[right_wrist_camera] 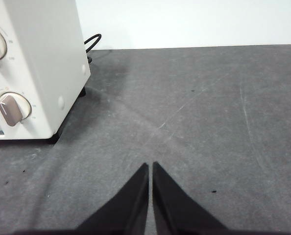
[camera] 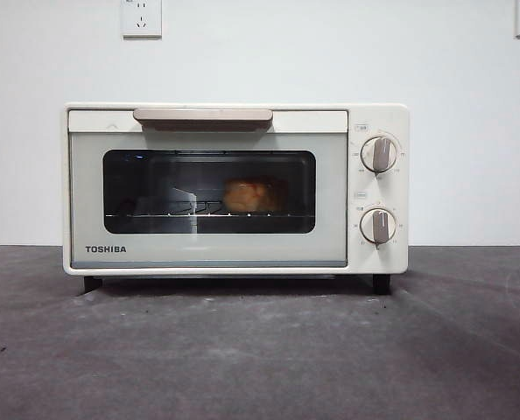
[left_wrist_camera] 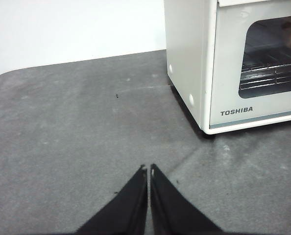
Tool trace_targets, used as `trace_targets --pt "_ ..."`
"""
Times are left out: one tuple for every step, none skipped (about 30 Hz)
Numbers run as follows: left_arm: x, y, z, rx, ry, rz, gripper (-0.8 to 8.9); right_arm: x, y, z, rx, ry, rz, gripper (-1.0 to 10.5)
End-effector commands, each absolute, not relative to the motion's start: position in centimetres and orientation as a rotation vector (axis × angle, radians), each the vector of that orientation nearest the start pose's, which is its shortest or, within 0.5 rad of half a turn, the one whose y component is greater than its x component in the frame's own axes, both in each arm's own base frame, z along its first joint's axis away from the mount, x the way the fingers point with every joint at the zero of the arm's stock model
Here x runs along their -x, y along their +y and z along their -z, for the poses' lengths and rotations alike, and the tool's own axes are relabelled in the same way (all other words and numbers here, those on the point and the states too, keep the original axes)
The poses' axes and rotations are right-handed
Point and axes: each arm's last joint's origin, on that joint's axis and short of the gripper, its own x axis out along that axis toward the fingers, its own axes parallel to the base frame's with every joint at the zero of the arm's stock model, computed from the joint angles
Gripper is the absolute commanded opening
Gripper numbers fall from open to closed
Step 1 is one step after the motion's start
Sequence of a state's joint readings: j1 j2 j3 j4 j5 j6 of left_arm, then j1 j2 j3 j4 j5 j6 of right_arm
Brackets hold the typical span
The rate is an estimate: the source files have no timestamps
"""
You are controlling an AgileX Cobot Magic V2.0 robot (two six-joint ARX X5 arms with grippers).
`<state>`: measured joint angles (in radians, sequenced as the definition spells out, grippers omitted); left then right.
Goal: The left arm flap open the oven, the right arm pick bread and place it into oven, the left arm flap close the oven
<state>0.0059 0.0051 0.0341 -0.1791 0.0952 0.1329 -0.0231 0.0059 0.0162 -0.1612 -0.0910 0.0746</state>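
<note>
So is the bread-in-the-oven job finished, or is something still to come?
It looks finished. The bread sits on the wire rack behind the glass, and the oven door is closed, its handle up at the top. Nothing is in hand: the left claw and right claw are both shut and empty above the bare table, apart from the oven. Nothing appears left.

The cream-white oven (camera: 235,188) is seen upright with its dark glass door shut. The golden-orange bread (camera: 249,196) is seen inside it, laid on the wire rack (camera: 209,213).
</note>
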Motion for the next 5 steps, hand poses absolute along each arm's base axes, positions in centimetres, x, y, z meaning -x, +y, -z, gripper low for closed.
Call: trace_targets --pt "-9.54 -0.22 -15.06 -0.129 0.168 0.099 0.2 -9.63 0.05 -15.18 -0.079 0.148 -0.066 0.1" --pt "-9.54 -0.22 -15.06 -0.129 0.168 0.099 0.19 -9.63 0.06 -15.18 -0.079 0.148 -0.066 0.1" --pt "-9.54 -0.22 -15.06 -0.129 0.168 0.099 0.2 -9.63 0.05 -15.18 -0.079 0.148 -0.066 0.1" --pt "-9.54 -0.22 -15.06 -0.129 0.168 0.099 0.19 -9.63 0.05 -15.18 -0.079 0.148 -0.066 0.1" --pt "-9.54 -0.22 -15.06 -0.129 0.168 0.099 0.19 -9.63 0.05 -15.18 -0.079 0.148 -0.066 0.1"
